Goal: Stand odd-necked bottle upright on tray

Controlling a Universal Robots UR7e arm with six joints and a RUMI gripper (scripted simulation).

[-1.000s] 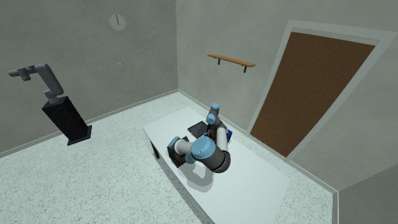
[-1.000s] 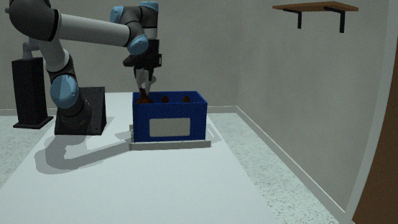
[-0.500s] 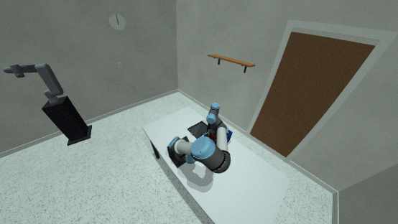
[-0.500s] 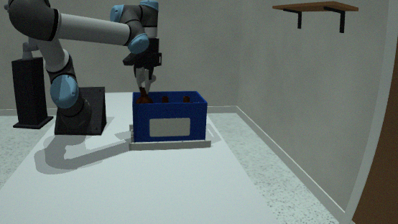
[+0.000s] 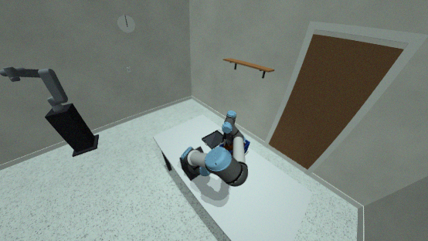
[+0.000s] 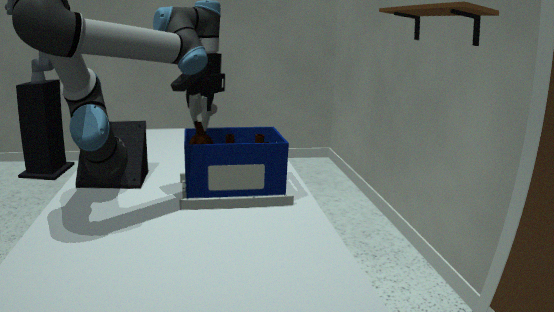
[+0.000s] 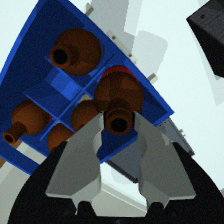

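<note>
A blue crate [image 6: 235,162] holds several brown bottles. My gripper [image 7: 118,112] is shut on the neck of one brown bottle [image 7: 118,102], which is raised so that its shoulders stand above the crate's rim at the left end [image 6: 200,135]. The other bottles [image 7: 75,51] sit lower in their cells in the wrist view. In the exterior view the gripper [image 6: 200,116] hangs straight down over the crate's left end. The dark tray [image 5: 213,137] lies on the table beyond the arm in the top view. A low grey tray edge [image 6: 236,201] shows under the crate.
The arm's dark base block [image 6: 114,155] stands on the table left of the crate. A black pedestal [image 6: 41,130] stands on the floor at the far left. The wall is close behind the table, with a shelf [image 6: 439,11] high up.
</note>
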